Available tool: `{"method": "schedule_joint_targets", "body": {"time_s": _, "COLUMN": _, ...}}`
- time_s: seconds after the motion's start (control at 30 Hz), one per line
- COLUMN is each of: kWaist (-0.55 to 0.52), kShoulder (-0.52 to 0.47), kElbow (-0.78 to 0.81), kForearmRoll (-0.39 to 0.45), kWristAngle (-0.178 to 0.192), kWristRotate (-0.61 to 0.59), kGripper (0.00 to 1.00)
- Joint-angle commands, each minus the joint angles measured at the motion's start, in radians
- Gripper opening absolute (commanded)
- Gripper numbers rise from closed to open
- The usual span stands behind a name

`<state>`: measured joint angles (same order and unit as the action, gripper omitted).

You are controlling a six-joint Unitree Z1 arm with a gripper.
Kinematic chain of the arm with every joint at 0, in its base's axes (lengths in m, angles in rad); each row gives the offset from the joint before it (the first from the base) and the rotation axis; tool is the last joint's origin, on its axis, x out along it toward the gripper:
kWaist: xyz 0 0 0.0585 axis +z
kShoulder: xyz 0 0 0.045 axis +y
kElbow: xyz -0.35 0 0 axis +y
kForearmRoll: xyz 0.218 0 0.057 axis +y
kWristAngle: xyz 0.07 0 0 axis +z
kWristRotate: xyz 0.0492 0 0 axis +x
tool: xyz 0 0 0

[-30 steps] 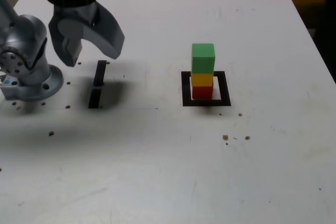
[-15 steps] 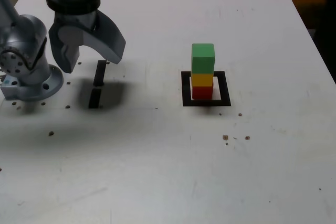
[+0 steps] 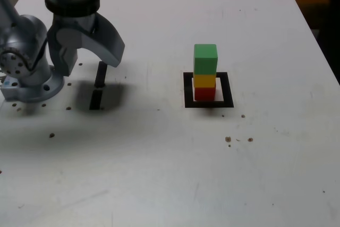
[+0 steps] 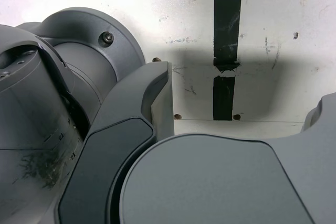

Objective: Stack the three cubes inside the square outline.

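Exterior view, near side first: pale tabletop (image 3: 143,179), marked with scratches and small dark pits. One pit (image 3: 52,135) lay toward the exterior view's left; two brownish ones (image 3: 228,139) sat right of centre, nearer than the outline.

Square outline (image 3: 210,104): thick, black, flat on the table, right of centre in the exterior view. The task's three cubes stood inside it as one upright column. Red cube (image 3: 205,94) lowest, close to the outline's near side; yellow cube (image 3: 205,81) on the red; green cube (image 3: 205,59) on top. Faces looked roughly aligned.

Well apart, toward the exterior view's left: two short black strips (image 3: 96,99), nearly end to end, a soft shadow (image 3: 114,95) across them. Left of these, the grey arm base (image 3: 33,86) on the table.

Gripper (image 3: 90,67) hung above the table over by the strips, pointing down. Jaws spread wide, tabletop visible between them; well clear of the column.

Far right corner of the exterior view: dark surroundings (image 3: 311,1) past the table edge.
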<state>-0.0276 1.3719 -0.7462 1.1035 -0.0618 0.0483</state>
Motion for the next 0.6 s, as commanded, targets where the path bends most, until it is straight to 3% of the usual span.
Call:
{"method": "schedule_joint_targets", "body": {"time_s": 0.0, "kWaist": 0.0, "kShoulder": 0.011, "kElbow": -0.001, "kForearmRoll": -0.003, "kWristAngle": 0.001, "kWristRotate": -0.001, "kGripper": 0.99}}
{"method": "schedule_joint_targets", "body": {"time_s": 0.57, "kWaist": 0.0, "kShoulder": 0.034, "kElbow": -0.007, "kForearmRoll": -0.007, "kWristAngle": 0.003, "kWristRotate": -0.001, "kGripper": 1.0}}
